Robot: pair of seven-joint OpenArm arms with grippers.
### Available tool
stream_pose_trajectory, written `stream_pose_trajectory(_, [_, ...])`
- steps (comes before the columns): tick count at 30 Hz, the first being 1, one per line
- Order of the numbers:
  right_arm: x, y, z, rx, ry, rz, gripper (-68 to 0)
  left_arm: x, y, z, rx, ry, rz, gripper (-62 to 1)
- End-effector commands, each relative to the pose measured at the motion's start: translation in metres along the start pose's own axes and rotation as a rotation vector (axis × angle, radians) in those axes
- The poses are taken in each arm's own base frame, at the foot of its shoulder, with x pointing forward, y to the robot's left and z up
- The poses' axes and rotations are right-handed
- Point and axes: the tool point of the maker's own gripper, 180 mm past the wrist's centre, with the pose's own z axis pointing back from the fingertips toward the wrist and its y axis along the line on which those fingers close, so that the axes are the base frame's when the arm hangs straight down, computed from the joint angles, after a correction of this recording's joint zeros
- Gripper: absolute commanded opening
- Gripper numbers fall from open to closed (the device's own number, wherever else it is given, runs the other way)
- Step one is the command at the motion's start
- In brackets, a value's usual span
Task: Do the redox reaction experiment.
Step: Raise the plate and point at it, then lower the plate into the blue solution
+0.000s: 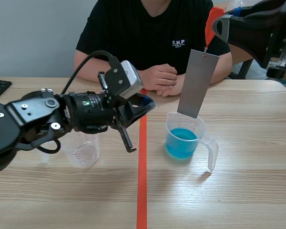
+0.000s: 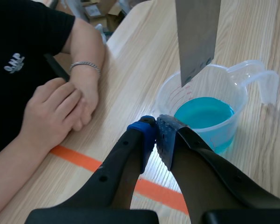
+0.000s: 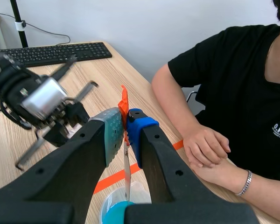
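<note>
Strip (image 1: 197,83) pinched by orange tab (image 1: 210,21) in right gripper (image 3: 125,123), hung over beaker (image 1: 201,131) for dipping; left gripper (image 2: 156,126) pressed together.

The right gripper (image 3: 125,123) pinches an orange tab (image 3: 123,103) between its pads, and a thin strip (image 3: 126,172), seen edge-on, hangs from it toward a cup (image 3: 104,206) of blue liquid. Beyond, the left arm (image 3: 37,100) hovers over the table (image 3: 100,77), with a keyboard (image 3: 51,52) behind it. A person's clasped hands (image 3: 206,147) rest alongside.
</note>
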Motion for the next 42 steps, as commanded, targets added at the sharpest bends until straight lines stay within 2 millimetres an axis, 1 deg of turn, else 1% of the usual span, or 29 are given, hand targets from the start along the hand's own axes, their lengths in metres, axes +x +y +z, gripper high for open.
stream_pose_trajectory(1, [0.015, -0.001, 0.0, 0.009, -0.035, 0.027, -66.0, 0.01, 0.013, 0.016, 0.034, -0.032, -0.003, -56.3])
stream_pose_trajectory(6, [0.015, -0.001, 0.0, 0.009, -0.035, 0.027, -66.0, 0.011, 0.026, 0.064, 0.075, -0.013, 0.016, -56.3])
stream_pose_trajectory(11, [0.015, -0.001, 0.0, 0.009, -0.036, 0.028, -66.0, 0.002, 0.031, 0.117, 0.128, 0.046, 0.064, -56.2])
stream_pose_trajectory(14, [0.015, -0.001, 0.0, 0.009, -0.035, 0.028, -66.0, -0.011, 0.031, 0.146, 0.185, 0.106, 0.099, -56.2])
stream_pose_trajectory(18, [0.015, -0.001, 0.0, 0.009, -0.036, 0.027, -66.0, -0.037, 0.027, 0.184, 0.272, 0.208, 0.148, -56.2])
stream_pose_trajectory(24, [0.014, 0.0, -0.002, 0.004, -0.041, 0.023, -66.0, -0.073, 0.004, 0.237, 0.391, 0.345, 0.25, -56.2])
stream_pose_trajectory(29, [0.01, 0.0, -0.003, 0.003, -0.026, 0.024, -66.0, -0.092, -0.027, 0.272, 0.456, 0.434, 0.357, -56.2])
stream_pose_trajectory(33, [0.008, -0.001, -0.002, -0.001, -0.017, 0.028, -66.0, -0.101, -0.055, 0.29, 0.473, 0.492, 0.435, -56.2])
stream_pose_trajectory(37, [0.004, -0.003, -0.001, -0.008, -0.006, 0.025, -66.0, -0.109, -0.081, 0.3, 0.479, 0.549, 0.498, -56.2])
stream_pose_trajectory(39, [0.003, -0.005, -0.001, -0.012, -0.011, 0.021, -66.0, -0.112, -0.091, 0.304, 0.483, 0.575, 0.519, -56.2])
stream_pose_trajectory(42, [0.0, -0.006, -0.001, -0.022, -0.011, 0.026, -66.0, -0.115, -0.097, 0.312, 0.521, 0.603, 0.538, -56.2])
